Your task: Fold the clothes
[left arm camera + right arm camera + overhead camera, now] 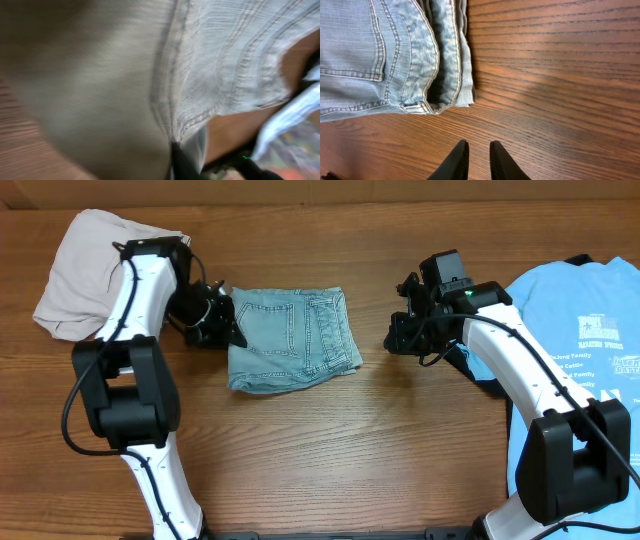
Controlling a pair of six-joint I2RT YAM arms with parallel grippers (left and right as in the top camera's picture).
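Note:
The light-wash denim jeans (290, 340) lie folded into a small rectangle at the table's middle, back pocket up. My left gripper (228, 328) is at their left edge. In the blurred left wrist view its dark finger (182, 160) meets a bunched denim seam (225, 60), but the gripper is opening. My right gripper (397, 338) hovers to the right of the jeans, apart from them. In the right wrist view its fingers (478, 160) are nearly together and empty over bare wood, with the jeans' folded edge (380, 55) ahead.
Beige trousers (80, 270) lie bunched at the back left, behind the left arm. A sky-blue printed T-shirt (580, 370) is spread along the right edge, with a black garment's edge (492, 387) showing under it.

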